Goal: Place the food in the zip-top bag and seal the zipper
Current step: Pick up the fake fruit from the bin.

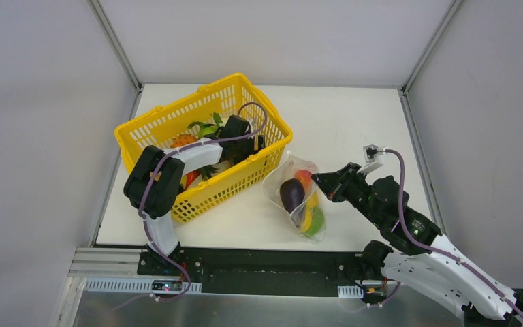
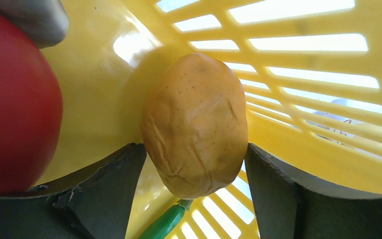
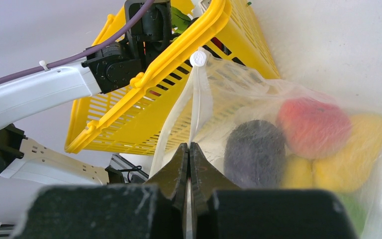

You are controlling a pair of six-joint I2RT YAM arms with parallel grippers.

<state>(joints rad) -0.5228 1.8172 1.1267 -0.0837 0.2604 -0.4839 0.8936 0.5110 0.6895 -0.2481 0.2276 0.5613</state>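
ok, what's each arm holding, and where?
Right gripper: shut on the zip-top bag, at its edge strip. Left gripper: fingers against both sides of a tan food piece in the basket; grip unconfirmed.

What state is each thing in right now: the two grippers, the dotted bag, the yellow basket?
Left gripper: closing on the tan potato, inside the basket.
Right gripper: shut on the zip-top bag edge.
Zip-top bag: held upright, food inside.
Basket: upright, more food in it.
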